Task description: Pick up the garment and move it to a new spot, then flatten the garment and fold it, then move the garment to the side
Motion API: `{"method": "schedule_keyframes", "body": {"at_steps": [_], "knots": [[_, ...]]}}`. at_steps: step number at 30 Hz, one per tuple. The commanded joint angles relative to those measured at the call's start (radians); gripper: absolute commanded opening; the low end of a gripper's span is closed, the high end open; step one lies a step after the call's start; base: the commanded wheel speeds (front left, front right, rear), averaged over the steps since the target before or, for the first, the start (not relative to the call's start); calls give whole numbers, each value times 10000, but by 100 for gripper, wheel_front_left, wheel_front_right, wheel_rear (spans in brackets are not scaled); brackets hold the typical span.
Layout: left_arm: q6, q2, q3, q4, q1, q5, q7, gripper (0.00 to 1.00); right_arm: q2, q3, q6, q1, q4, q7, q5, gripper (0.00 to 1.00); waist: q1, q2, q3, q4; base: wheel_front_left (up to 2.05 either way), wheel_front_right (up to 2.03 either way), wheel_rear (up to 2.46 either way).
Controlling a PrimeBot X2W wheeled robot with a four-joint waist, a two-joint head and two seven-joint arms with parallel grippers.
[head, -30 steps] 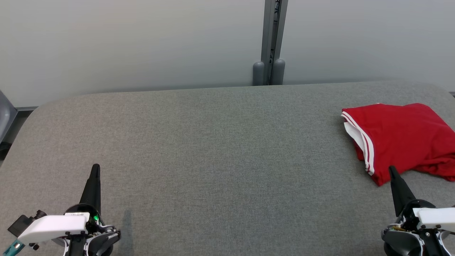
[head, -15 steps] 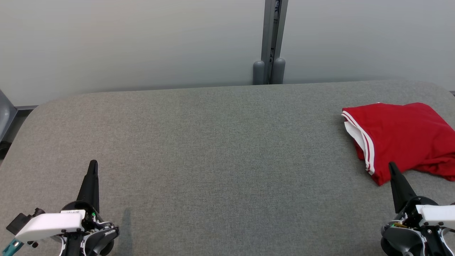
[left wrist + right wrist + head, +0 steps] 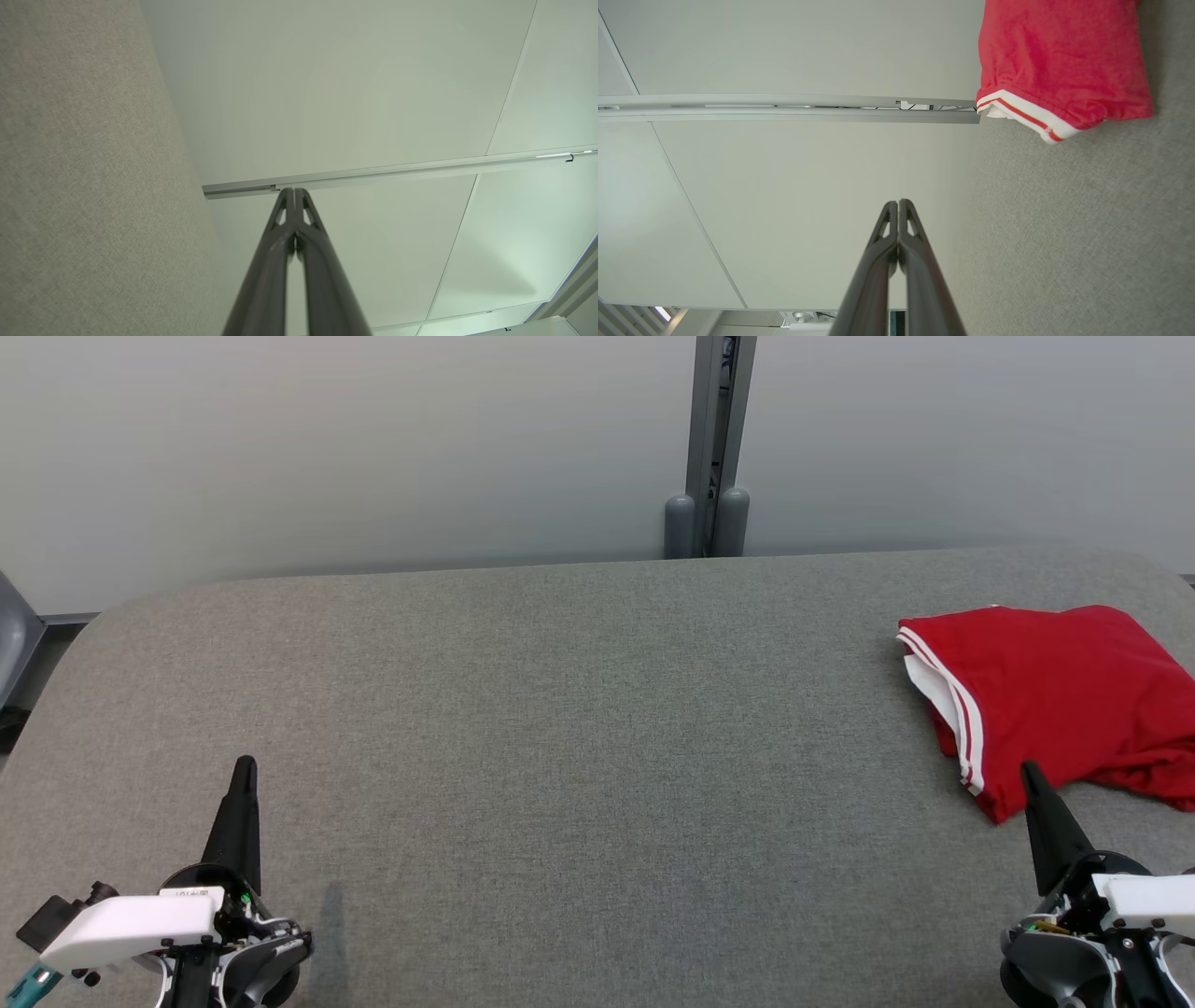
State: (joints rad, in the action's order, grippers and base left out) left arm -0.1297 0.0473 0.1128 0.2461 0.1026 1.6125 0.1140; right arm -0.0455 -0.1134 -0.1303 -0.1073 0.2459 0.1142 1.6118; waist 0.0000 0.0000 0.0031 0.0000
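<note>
Right gripper (image 3: 1030, 773) and left gripper (image 3: 245, 767) sit clenched, empty. Folded red garment (image 3: 1055, 691) lies just beyond, at the right of the grey table (image 3: 560, 728); I judge a careless swing could snag and unfold it.

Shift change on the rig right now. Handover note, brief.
Left gripper: shut, empty, over the table's near left.
Right gripper: shut, empty, near right, clear of the garment.
Garment: red with white trim, in a compact fold on the table's right side, near edge rumpled.
Done: looks folded and set aside.
To do: likely nothing; check the fold.
</note>
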Motion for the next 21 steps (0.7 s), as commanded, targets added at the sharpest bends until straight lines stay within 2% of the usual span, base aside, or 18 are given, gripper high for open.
{"method": "schedule_keyframes", "body": {"at_steps": [1,21], "knots": [[-43,56,41,-26,131,13,32,0,-89,-17,-7,-43,-24,36,23,0,0,0,0,0,0,0,0],[-43,56,41,-27,131,13,32,0,-90,-16,-7,-43,-24,35,23,0,0,0,0,0,0,0,0]]}}
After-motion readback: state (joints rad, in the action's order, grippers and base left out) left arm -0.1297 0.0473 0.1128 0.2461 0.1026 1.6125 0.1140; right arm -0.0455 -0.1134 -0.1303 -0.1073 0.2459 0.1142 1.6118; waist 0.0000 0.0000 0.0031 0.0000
